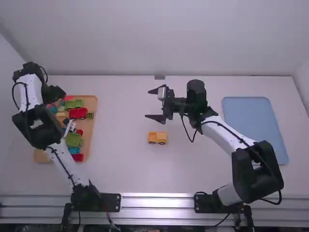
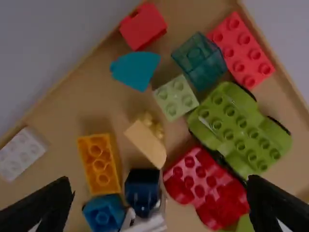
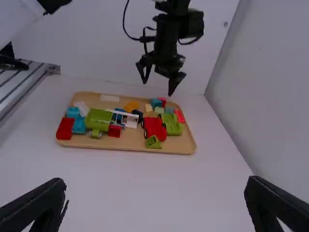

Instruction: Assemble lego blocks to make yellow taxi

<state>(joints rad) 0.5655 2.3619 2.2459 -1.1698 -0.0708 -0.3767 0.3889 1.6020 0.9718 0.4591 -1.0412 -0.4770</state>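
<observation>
Nearest the camera, your two arm bases stand along the metal rail [image 1: 159, 201] at the near edge of the surface [image 1: 120, 169]. Your yellow vehicle [image 1: 157, 137], on dark wheels, sits on the surface near its middle, towards the near edge.

Just beyond it, your right hand [image 1: 147, 104] hangs well open, fingers spread and pointing at the left edge, with nothing between them. Your left hand [image 1: 54, 94] is open too and empty, above the far left corner of the tan tray [image 1: 91, 101], which lies by the surface's left edge.

Below that left hand, a cream curved piece [image 2: 146, 140] lies between an orange-yellow brick [image 2: 100, 164] and a red wheeled base [image 2: 207, 186]. Beside the red one you have a green wheeled base [image 2: 239, 128], then a pale green brick [image 2: 176, 97], a clear teal brick [image 2: 200, 60] and a coral red brick [image 2: 241, 50] by the middle of the tray's far edge. A blue piece [image 2: 135, 70] and a red block [image 2: 142, 26] lie nearer the tray's far left corner; a white brick [image 2: 21, 153] sits by its left edge.

Across the surface, near its right edge, lies your flat blue tray [image 1: 253, 125], well apart from the vehicle.
</observation>
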